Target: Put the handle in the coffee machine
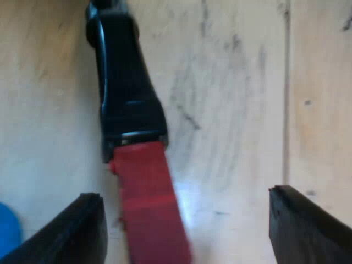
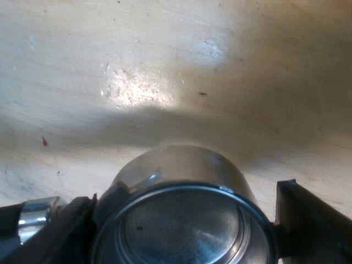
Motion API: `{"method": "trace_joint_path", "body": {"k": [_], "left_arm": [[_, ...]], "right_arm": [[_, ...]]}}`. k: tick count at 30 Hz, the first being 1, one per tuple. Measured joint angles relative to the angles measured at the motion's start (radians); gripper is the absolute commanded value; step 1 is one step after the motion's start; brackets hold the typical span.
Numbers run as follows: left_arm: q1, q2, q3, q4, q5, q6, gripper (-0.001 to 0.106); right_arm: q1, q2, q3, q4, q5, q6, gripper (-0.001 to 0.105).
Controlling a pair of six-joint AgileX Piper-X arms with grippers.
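The holder (image 1: pixel 129 110) lies on the desk (image 1: pixel 236 110), not yet installed. Left gripper (image 1: pixel 186 193): spread wide astride the red end (image 1: pixel 146 192), no contact. Right gripper (image 2: pixel 187 195): closed against the metal basket (image 2: pixel 181 176). Lifting, insertion and locking remain.

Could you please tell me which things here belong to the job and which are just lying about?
For the job: the dark handle with its red end, lying inside the open left gripper; the holder's metal basket, gripped by the right gripper.
Lying about: a blue object beside the left gripper, too cut off to identify.
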Motion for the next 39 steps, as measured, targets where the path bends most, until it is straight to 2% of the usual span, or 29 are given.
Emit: {"method": "trace_joint_path", "body": {"k": [4,16,27,39], "left_arm": [[0.0,0.0,0.008,-0.065,-0.034,0.0,0.064],[0.0,0.11,0.019,-0.155,-0.038,0.005,0.064],[0.0,0.165,0.019,-0.166,-0.038,0.039,0.064],[0.0,0.17,0.019,-0.204,-0.038,0.042,0.064]], "right_arm": [[0.0,0.0,0.0,0.0,0.0,0.003,0.0],[0.0,0.0,0.0,-0.006,-0.036,0.012,0.0],[0.0,0.0,0.0,-0.016,-0.04,0.021,0.0],[0.0,0.0,0.0,-0.036,-0.049,0.022,0.0]]}}
